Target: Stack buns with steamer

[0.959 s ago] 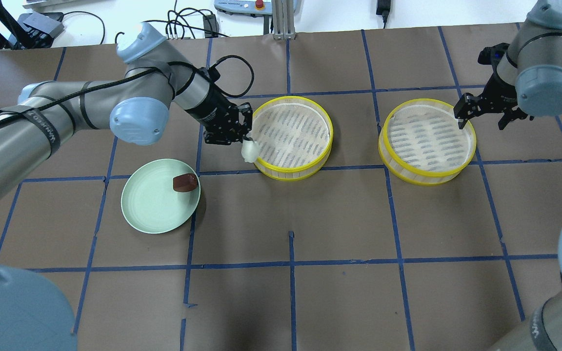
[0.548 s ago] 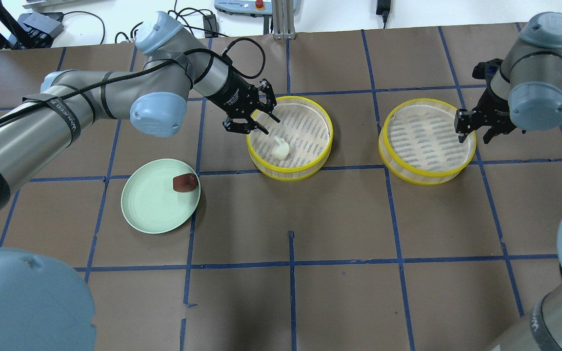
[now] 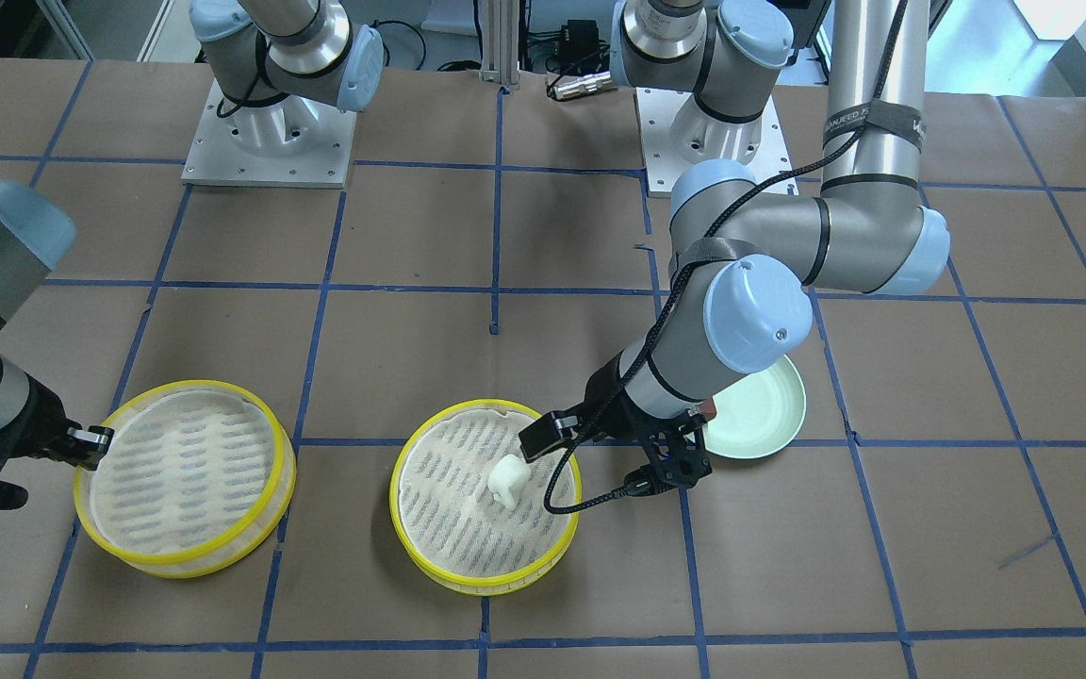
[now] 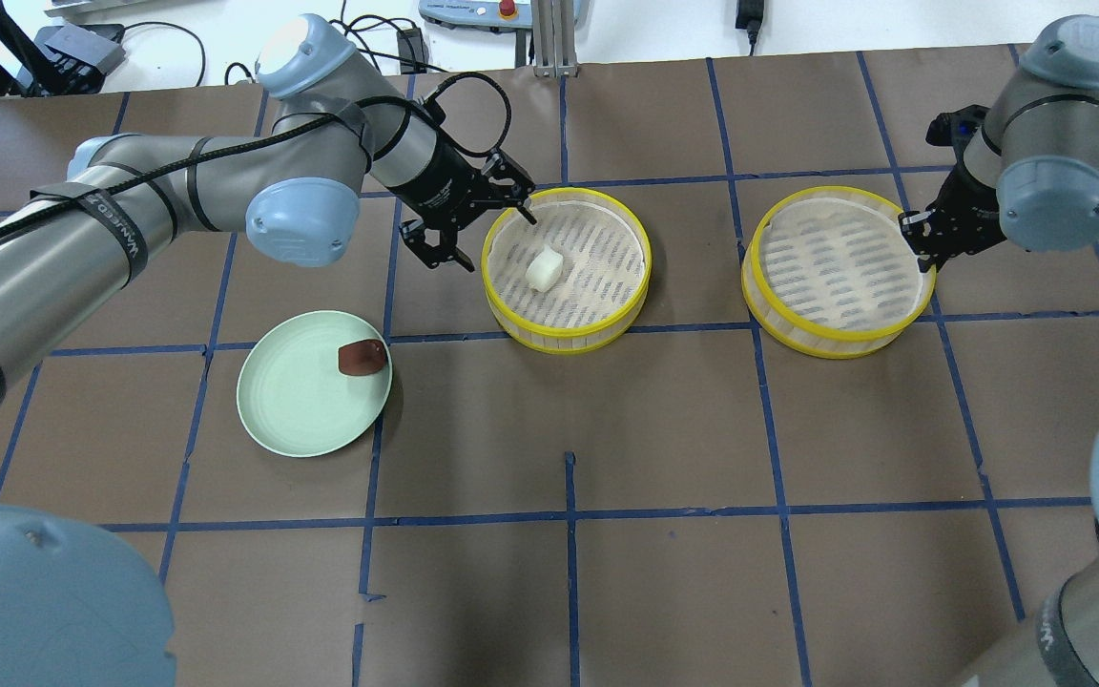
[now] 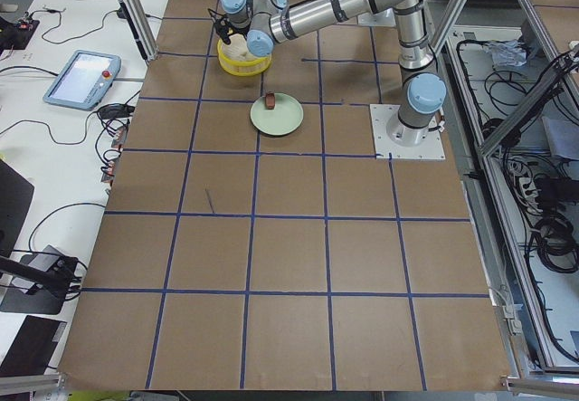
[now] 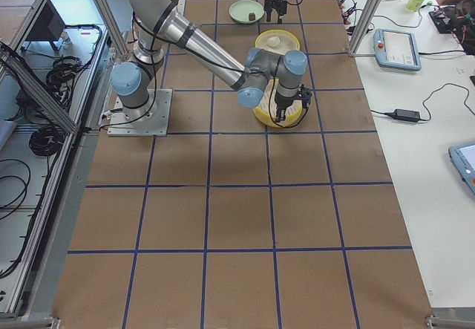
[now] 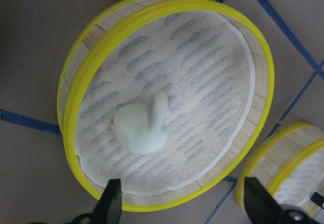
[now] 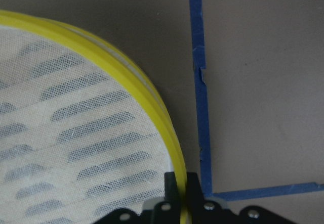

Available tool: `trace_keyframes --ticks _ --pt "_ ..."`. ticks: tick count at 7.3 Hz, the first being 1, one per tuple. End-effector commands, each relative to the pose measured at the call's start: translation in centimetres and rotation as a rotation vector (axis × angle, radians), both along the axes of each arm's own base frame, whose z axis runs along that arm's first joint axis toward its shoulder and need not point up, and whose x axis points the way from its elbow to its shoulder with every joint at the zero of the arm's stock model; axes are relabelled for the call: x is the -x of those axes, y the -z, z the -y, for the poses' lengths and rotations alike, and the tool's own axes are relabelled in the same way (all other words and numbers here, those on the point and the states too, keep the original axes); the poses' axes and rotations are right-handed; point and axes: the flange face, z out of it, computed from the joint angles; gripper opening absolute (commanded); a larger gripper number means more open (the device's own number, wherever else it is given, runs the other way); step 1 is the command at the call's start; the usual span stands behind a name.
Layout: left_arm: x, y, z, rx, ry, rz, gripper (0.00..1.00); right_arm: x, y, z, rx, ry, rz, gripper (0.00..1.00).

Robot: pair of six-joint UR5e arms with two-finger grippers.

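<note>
The white bun (image 4: 543, 267) lies inside the left yellow-rimmed steamer tray (image 4: 564, 340), as the left wrist view (image 7: 142, 125) and the front view (image 3: 508, 479) also show. My left gripper (image 4: 497, 241) is open and empty, over that tray's left rim, apart from the bun. The reddish-brown bun (image 4: 362, 357) sits on the right edge of a green plate (image 4: 287, 405). My right gripper (image 4: 922, 239) is shut on the right rim of the right steamer tray (image 4: 831, 342); the right wrist view shows its fingertips (image 8: 175, 182) pinching the yellow rim.
The right steamer tray holds only its mesh liner. Both trays stand side by side at mid-table, about a hand's width apart. Cables and a control pendant (image 4: 473, 10) lie beyond the table's far edge. Blue tape lines grid the brown table.
My left gripper opened, dropped the white bun into the left tray and drew back to its left rim. My right gripper closed on the right tray's rim.
</note>
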Motion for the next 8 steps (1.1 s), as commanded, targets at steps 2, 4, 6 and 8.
trace_keyframes --ticks 2,4,6,8 --pt "-5.1 3.9 -2.6 -0.033 0.393 0.368 1.00 -0.7 -8.1 2.7 0.050 -0.018 -0.007 0.02" --pt "-6.1 7.2 -4.7 -0.105 0.488 0.439 0.98 -8.4 -12.0 3.4 0.092 -0.008 0.012 0.03" --pt "-7.0 7.3 -4.8 -0.114 0.597 0.509 0.43 -18.3 -13.1 2.4 0.114 0.091 0.027 0.04" --pt "-7.0 7.1 -4.8 -0.110 0.588 0.510 0.05 -23.0 -12.4 1.4 0.102 0.129 0.016 0.04"
